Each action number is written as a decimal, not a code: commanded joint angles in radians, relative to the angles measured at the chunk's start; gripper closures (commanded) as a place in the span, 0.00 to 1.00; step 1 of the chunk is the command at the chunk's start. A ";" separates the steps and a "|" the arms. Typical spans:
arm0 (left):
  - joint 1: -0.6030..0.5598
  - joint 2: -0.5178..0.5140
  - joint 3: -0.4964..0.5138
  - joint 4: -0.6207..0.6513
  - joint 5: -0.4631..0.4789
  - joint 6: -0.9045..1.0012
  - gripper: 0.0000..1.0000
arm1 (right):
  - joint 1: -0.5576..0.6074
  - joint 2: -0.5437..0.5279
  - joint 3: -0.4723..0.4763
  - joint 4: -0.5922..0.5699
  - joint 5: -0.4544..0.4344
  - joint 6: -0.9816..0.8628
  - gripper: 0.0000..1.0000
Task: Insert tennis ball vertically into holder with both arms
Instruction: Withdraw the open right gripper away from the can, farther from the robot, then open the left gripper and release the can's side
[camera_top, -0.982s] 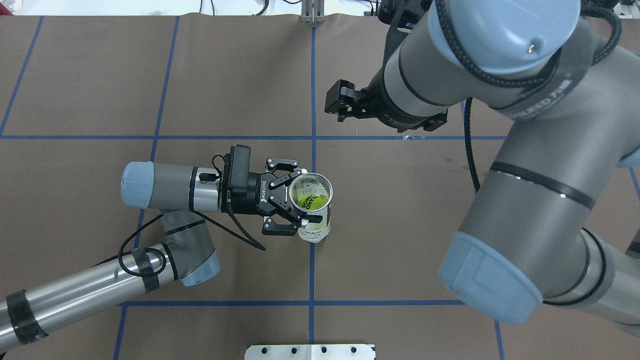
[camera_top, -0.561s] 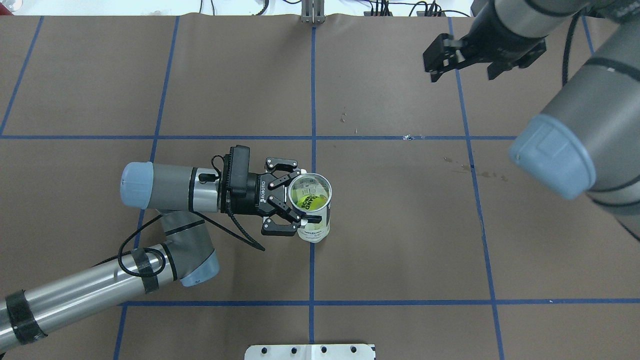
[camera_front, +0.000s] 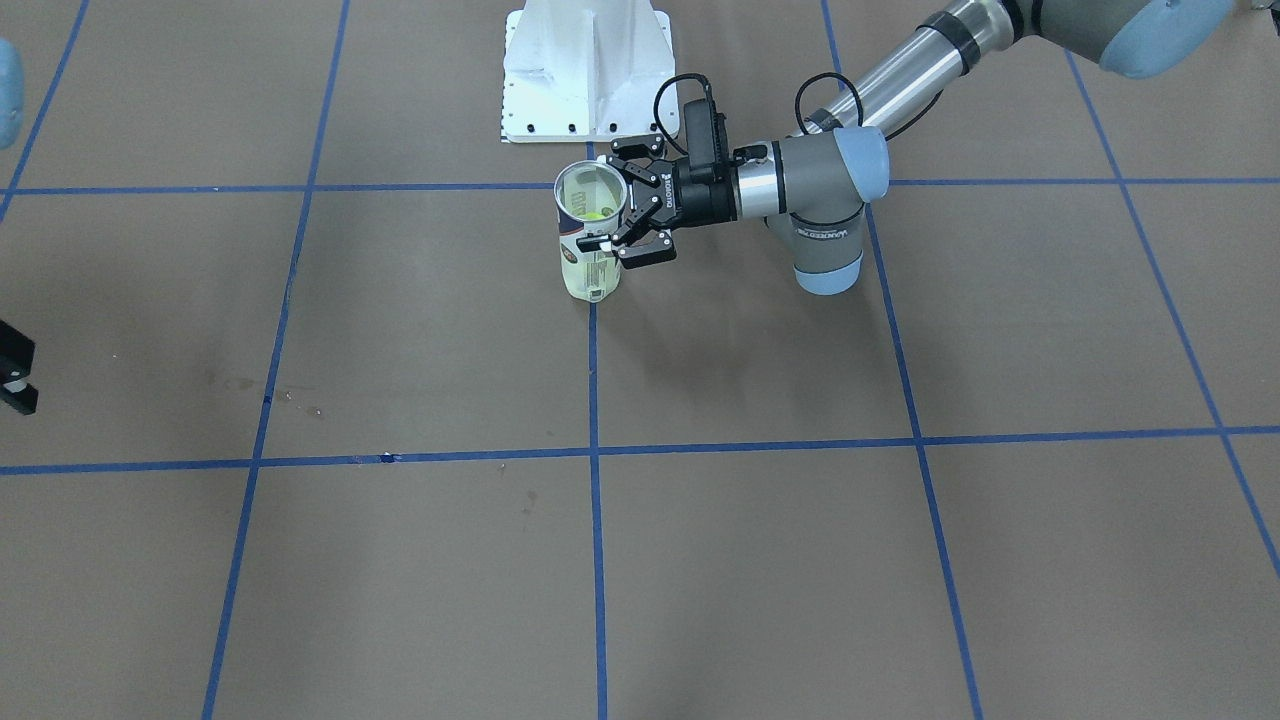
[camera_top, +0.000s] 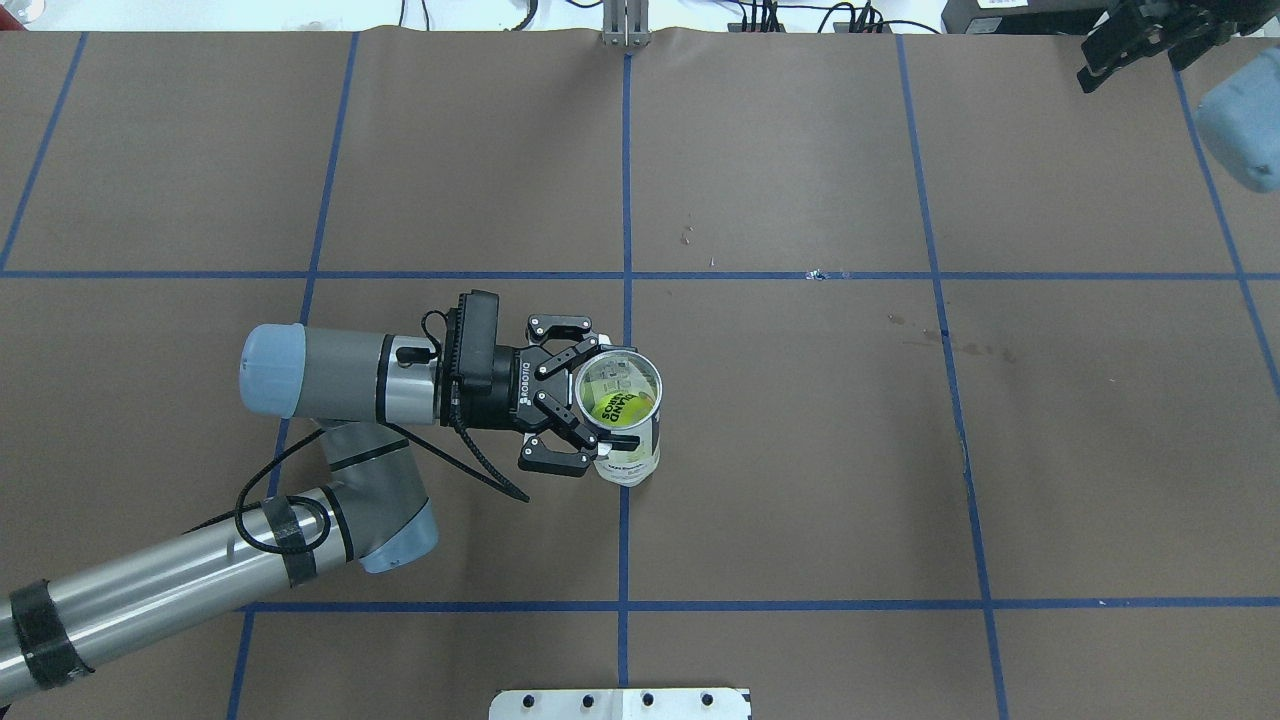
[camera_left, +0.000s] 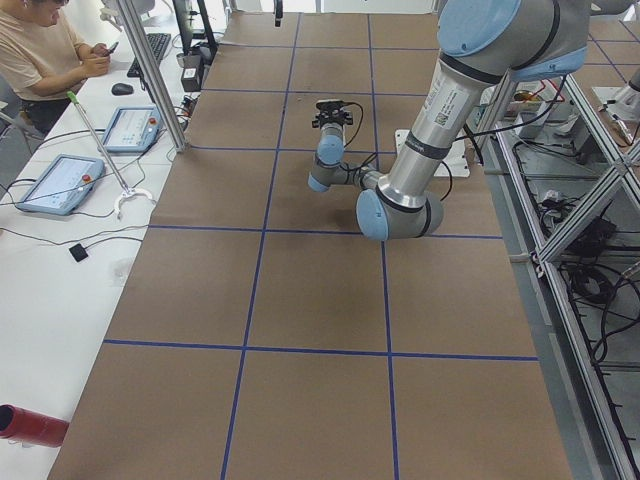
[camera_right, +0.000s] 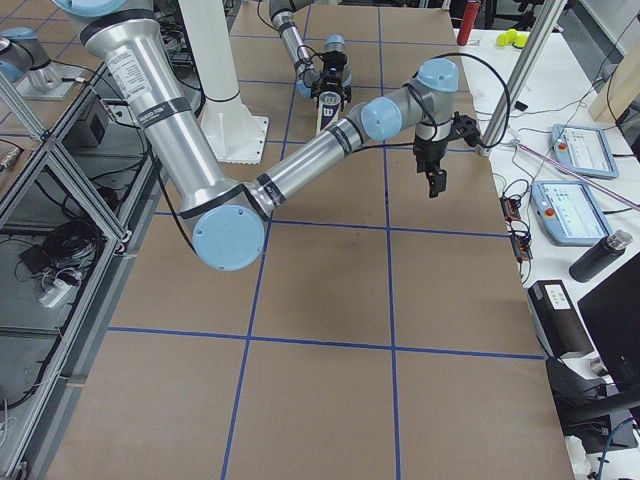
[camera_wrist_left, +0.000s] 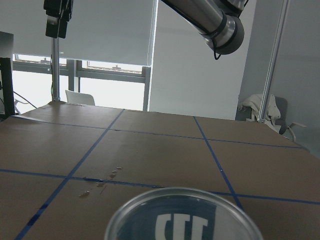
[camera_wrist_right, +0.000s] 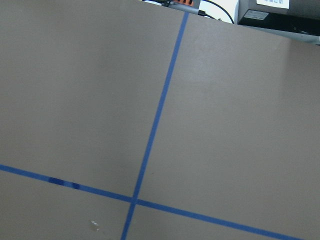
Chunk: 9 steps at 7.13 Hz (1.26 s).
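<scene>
Ball in the tube, tube standing upright

The left gripper (camera_top: 612, 393) is opening around the holder (camera_top: 630, 462) just below its rim, with the open mouth facing up and the tube standing on the table (camera_top: 820, 450) at the blue centre line (camera_top: 622, 540); the tennis ball (camera_top: 618, 408) lies at the bottom inside (the insertion looks done). The right gripper (camera_top: 1135, 40) hangs well apart at the far corner, clear of the mouth; whether its fingers are apart or together I cannot tell
</scene>
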 joint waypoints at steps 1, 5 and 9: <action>0.000 0.001 -0.001 -0.026 0.000 -0.001 0.00 | 0.021 -0.032 -0.035 0.073 0.022 -0.019 0.00; -0.004 0.007 -0.007 -0.063 0.000 -0.004 0.00 | 0.024 -0.035 -0.036 0.075 0.022 -0.016 0.00; -0.007 0.025 -0.032 -0.129 -0.002 -0.010 0.00 | 0.024 -0.036 -0.036 0.075 0.020 -0.016 0.00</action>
